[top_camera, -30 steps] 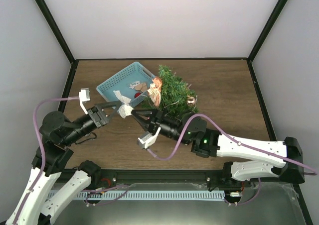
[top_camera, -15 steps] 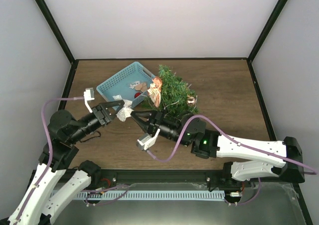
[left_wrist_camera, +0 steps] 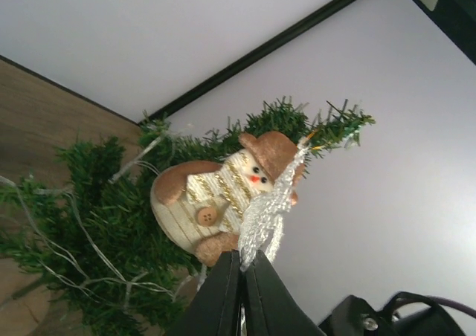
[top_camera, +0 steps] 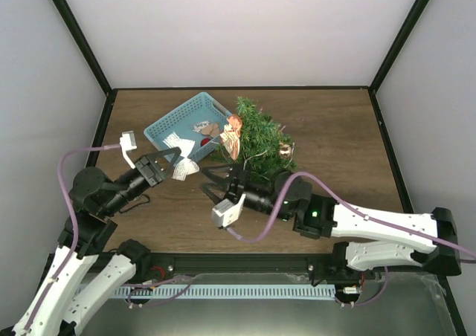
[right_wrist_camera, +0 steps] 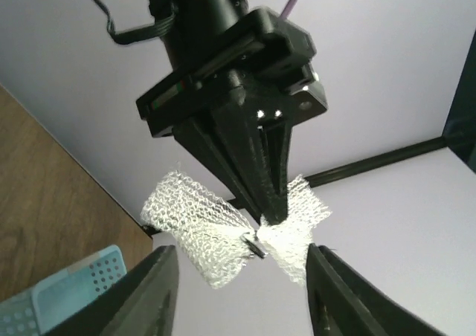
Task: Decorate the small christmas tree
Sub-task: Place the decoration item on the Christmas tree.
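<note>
Left end effector [top_camera: 172,162] clamps the white mesh bow [top_camera: 183,170]. Right end effector [top_camera: 211,181] is open just beside it, holding nothing. The small christmas tree [top_camera: 262,137] stands just right of the basket [top_camera: 172,120]. Advice: carry the bow to a bare branch clear of the snowman [left_wrist_camera: 220,196], and seat it in the needles before letting go.

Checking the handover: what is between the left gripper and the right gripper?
A silvery mesh bow, pinched in the shut left gripper; the open right gripper faces it. The right wrist view shows this best.
</note>
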Robot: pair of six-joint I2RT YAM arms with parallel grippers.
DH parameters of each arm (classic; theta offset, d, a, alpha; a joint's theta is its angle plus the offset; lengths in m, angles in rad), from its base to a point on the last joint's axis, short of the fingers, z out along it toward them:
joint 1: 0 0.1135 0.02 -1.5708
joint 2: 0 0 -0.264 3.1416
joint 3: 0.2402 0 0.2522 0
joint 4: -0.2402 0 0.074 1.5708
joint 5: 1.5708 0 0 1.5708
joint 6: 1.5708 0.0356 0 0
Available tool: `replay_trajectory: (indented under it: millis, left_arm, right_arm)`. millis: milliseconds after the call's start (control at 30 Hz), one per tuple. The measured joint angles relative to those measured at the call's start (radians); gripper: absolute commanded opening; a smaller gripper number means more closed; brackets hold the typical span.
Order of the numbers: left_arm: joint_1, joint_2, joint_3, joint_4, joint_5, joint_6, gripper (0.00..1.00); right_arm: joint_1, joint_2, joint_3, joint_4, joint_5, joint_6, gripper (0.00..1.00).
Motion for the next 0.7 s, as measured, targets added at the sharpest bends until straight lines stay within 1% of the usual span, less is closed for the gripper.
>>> replay_trajectory:
  millis: [33,100,167,300,400,567,700]
  left_arm:
    - [0.0,0.003,0.003,-0.01,-0.009,0.019,0.04]
    - [0.0,0.02,0.021,-0.042,-0.037,0.071,0.04]
    - [0.0,0.046,0.043,-0.073,-0.066,0.129,0.04]
    - [0.0,0.11,0.084,-0.141,-0.131,0.242,0.04]
    - [0.0,0.187,0.123,-0.196,-0.174,0.32,0.04]
    - [0.0,0.336,0.17,-0.23,-0.204,0.378,0.05]
    - [0.0,0.452,0.175,-0.239,-0.203,0.383,0.05]
  right_arm:
    - [0.001,-0.016,-0.003,-0.016,-0.007,0.044,0.69]
    - [0.001,-0.07,-0.021,-0.046,-0.025,0.14,0.98]
    - [0.001,-0.133,-0.033,-0.089,-0.045,0.247,1.0]
    - [0.002,-0.249,-0.034,-0.146,-0.08,0.469,1.0]
    - [0.002,-0.325,-0.031,-0.18,-0.086,0.644,1.0]
    - [0.002,-0.381,0.015,-0.286,-0.058,0.907,1.0]
    - [0.002,-0.43,0.037,-0.36,-0.033,1.044,1.0]
